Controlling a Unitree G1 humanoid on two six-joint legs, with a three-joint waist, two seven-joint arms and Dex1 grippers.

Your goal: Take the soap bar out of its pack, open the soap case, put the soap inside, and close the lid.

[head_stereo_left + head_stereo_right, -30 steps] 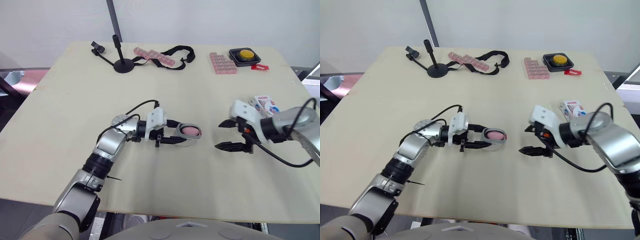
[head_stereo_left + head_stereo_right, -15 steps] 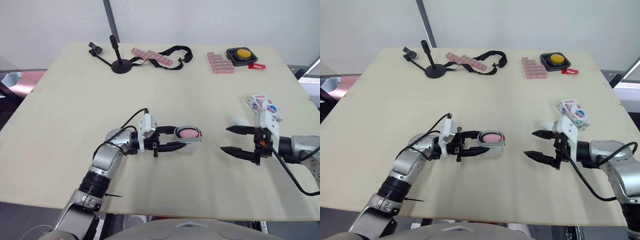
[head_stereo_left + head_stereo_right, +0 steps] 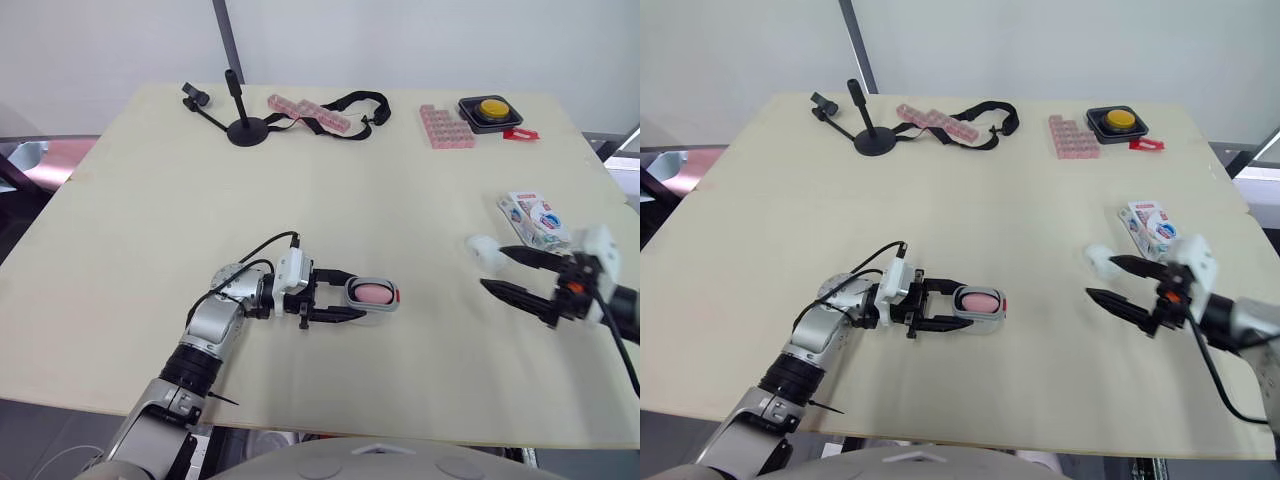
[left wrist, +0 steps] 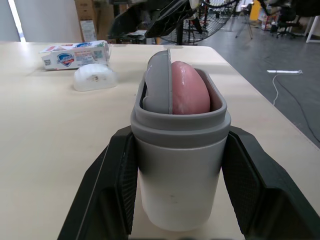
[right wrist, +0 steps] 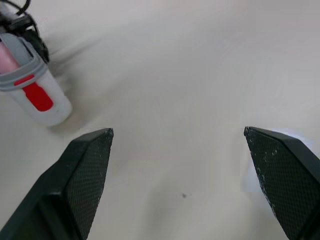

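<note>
My left gripper (image 3: 345, 295) is shut on the soap case (image 3: 372, 293), a grey-rimmed whitish case with a red tab, lying near the table's middle front. The pink soap bar (image 4: 189, 90) sits inside the open case (image 4: 177, 165), whose body is clamped between both black fingers (image 4: 115, 185). Off to the right, my right gripper (image 3: 492, 268) stands open just above the table, holding nothing; in its wrist view the case (image 5: 30, 85) lies well ahead of the fingertips. A white translucent lid (image 3: 480, 245) rests on the table by the upper right fingertip. Behind it lies the soap pack (image 3: 535, 218).
Along the back of the table (image 3: 150, 220) stand a black stand (image 3: 245, 128), a pink strip of blocks (image 3: 308, 112) with a black strap (image 3: 355, 103), a pink block tray (image 3: 445, 126), and a yellow button on a black base (image 3: 490, 110).
My right arm has drawn back to the right, away from the case, still open. My left gripper has pulled the case with the soap a little nearer to the front edge.
</note>
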